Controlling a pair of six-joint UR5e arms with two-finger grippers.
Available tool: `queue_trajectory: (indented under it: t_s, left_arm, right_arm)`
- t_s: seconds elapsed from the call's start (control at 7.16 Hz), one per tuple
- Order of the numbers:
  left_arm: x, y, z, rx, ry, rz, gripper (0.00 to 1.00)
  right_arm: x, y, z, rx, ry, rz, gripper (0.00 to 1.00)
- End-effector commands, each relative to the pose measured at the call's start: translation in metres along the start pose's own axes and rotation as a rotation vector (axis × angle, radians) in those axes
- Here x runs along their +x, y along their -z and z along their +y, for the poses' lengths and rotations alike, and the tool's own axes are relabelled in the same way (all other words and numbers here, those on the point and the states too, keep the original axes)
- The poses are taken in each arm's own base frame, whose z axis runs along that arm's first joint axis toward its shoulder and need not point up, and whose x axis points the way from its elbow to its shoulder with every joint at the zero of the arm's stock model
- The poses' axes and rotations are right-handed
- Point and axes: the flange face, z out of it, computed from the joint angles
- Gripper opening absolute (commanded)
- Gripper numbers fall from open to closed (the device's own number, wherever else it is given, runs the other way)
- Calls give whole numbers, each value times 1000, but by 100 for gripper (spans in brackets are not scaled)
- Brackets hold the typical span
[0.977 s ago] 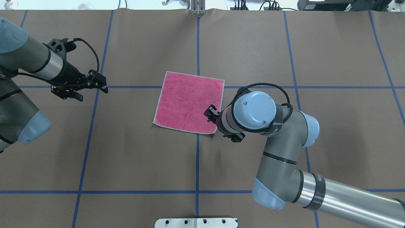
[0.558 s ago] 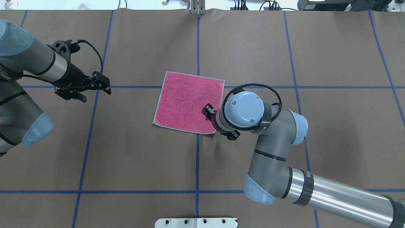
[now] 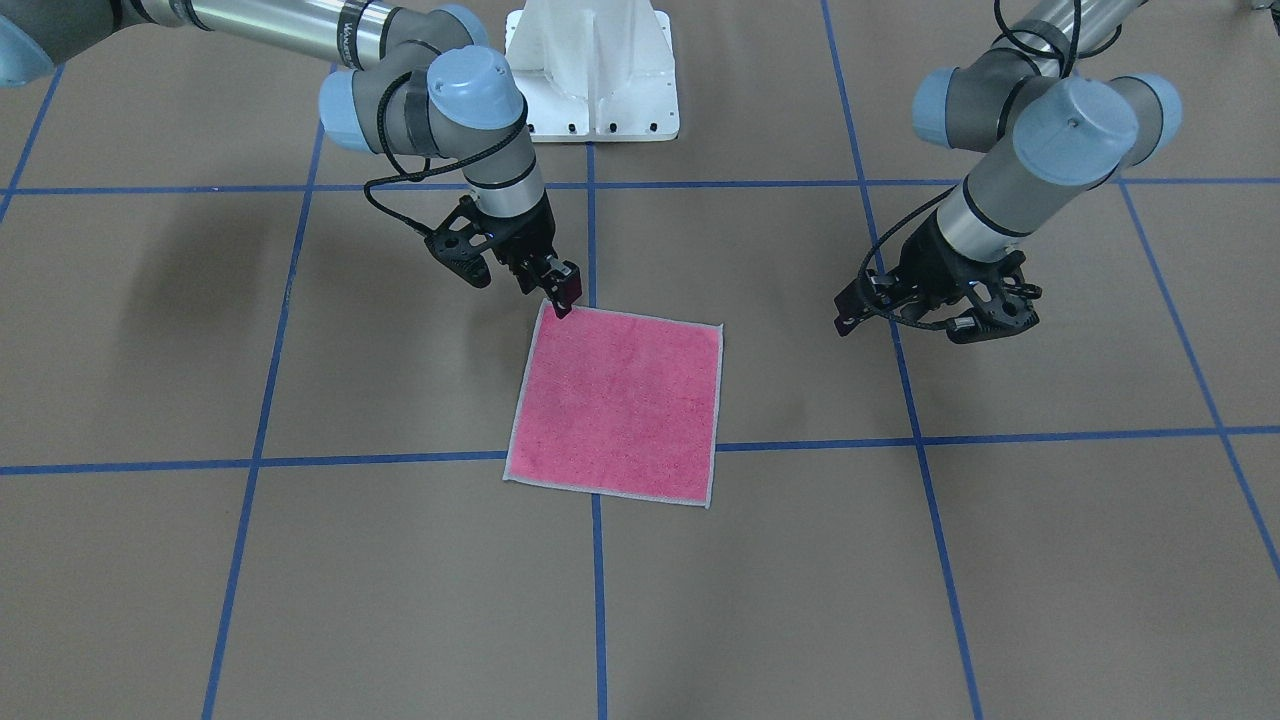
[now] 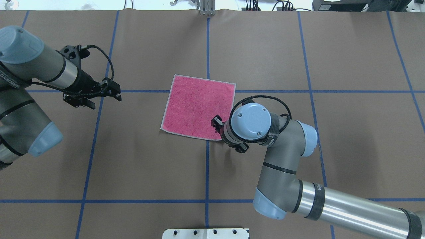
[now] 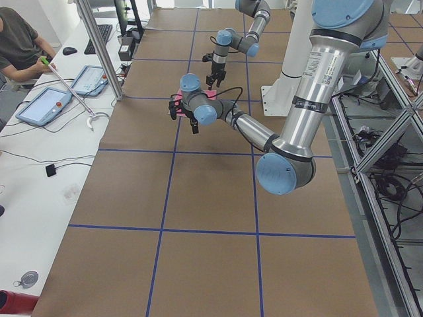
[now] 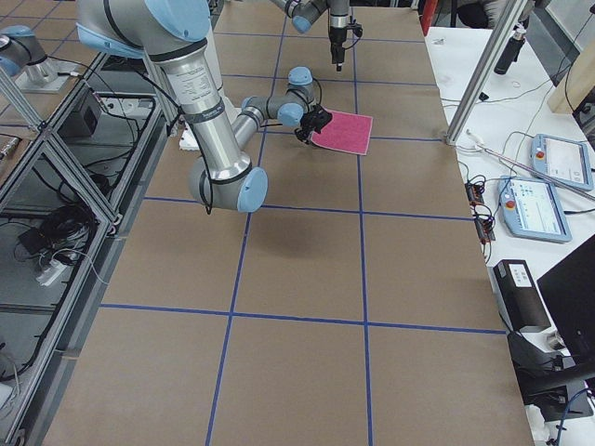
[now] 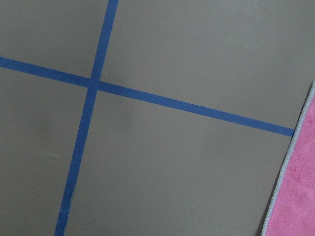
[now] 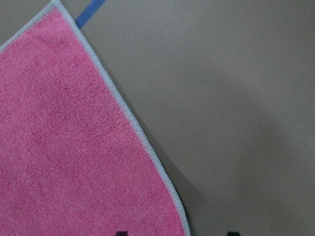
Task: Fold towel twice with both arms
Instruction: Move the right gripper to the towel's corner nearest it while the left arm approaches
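Note:
The towel [image 4: 196, 106] lies flat on the brown table, pink face up, with pale grey edging; it also shows in the front view [image 3: 618, 405]. My right gripper [image 4: 220, 127] hangs low over the towel's near right corner, open. In the right wrist view the towel's edge [image 8: 147, 147] runs down between two dark fingertips that stand apart. My left gripper [image 4: 106, 98] hovers open and holds nothing, well to the left of the towel. The left wrist view catches only a strip of the towel [image 7: 300, 196] at its right edge.
Blue tape lines [image 4: 207, 49] grid the brown tabletop. The white bolted pedestal [image 3: 590, 70] stands at the robot's side of the table. Beyond the far edge, a side table holds tablets [image 5: 46, 105] with a seated person [image 5: 20, 39] beside them.
The right arm has come down, bringing its gripper closer over the towel's near right corner. The left arm has moved right, toward the towel. The towel has not moved.

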Motion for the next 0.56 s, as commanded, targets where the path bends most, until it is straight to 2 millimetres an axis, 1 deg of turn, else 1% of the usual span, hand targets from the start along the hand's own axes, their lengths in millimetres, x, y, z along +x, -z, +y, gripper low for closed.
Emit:
queue_trajectory:
  t_s: [0.0, 0.14, 0.28, 0.42]
  left_arm:
    - [0, -1, 1, 0, 0, -1, 100]
    - [1, -1, 1, -1, 1, -1, 100]
    - [2, -2, 2, -2, -1, 0, 100]
    - [8, -7, 4, -6, 10, -1, 100]
  right_arm:
    - [1, -5, 0, 4, -10, 9, 43]
    - [0, -4, 1, 2, -17, 6, 29]
    - [-1, -3, 1, 1, -20, 5, 12]
    - [-3, 0, 3, -2, -20, -2, 0]
